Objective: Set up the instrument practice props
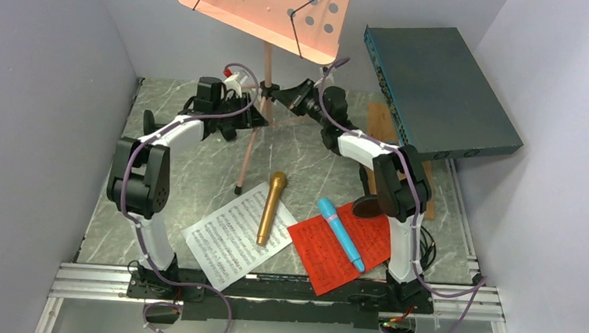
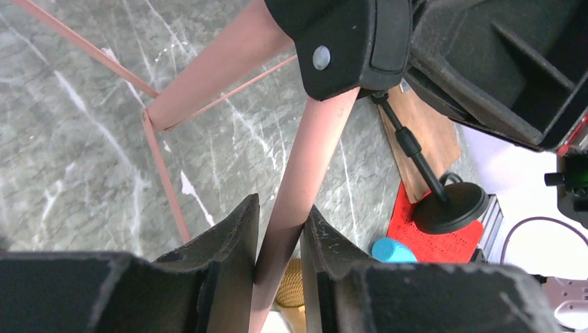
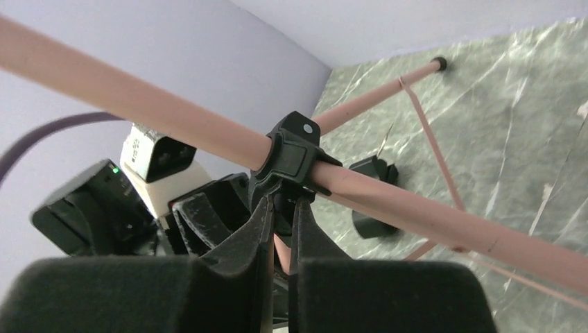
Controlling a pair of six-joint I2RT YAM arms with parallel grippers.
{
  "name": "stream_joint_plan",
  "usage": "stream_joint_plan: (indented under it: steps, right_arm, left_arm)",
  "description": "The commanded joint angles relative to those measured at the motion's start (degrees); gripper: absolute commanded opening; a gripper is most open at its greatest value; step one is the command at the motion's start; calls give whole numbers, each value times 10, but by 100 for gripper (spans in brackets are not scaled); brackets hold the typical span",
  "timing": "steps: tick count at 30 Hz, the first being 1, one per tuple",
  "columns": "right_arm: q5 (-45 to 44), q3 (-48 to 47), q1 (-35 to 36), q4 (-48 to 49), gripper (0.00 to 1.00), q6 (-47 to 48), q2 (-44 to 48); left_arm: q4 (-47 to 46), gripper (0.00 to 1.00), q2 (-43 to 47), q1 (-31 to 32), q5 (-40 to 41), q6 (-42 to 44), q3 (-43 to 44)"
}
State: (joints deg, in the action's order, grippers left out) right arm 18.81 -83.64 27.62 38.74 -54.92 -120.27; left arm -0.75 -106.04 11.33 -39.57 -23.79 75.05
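Your left gripper (image 2: 282, 205) is clamped on a smooth pink tripod leg (image 2: 308, 166), with its scuffed black fingers (image 2: 232, 239) pressed to either side of the tube. Your right gripper (image 3: 282, 205) is narrowed onto the black plastic collar (image 3: 291, 156) where the legs meet. Overhead, the perforated pink music desk (image 1: 267, 4) stands near the middle of the far edge. The gold microphone (image 1: 271, 206) lies on the white page (image 1: 219, 243) and the blue microphone (image 1: 340, 234) on the red page (image 1: 321, 251), both by the near edge.

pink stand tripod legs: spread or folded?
Spread. In the left wrist view the legs fan out from the black hub, thin braces stretched between them; the right wrist view shows the same.
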Motion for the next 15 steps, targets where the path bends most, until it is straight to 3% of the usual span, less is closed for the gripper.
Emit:
stream_joint_plan:
  steps: [1,5,9,15]
  right_arm:
    - [-1,-38,-44,-179,0,-105,-36]
    - [4,-85,-50,-259,0,-46,-38]
    - [4,-106,-51,-312,0,2,-29]
    - [-10,-111,-51,-354,14,69,-5]
  left_arm:
    - [99,0,-36,32,-29,-63,14]
    - [181,0,-66,56,-5,-24,83]
    - [170,0,-67,60,0,-17,63]
    - [157,0,-57,70,-9,-4,31]
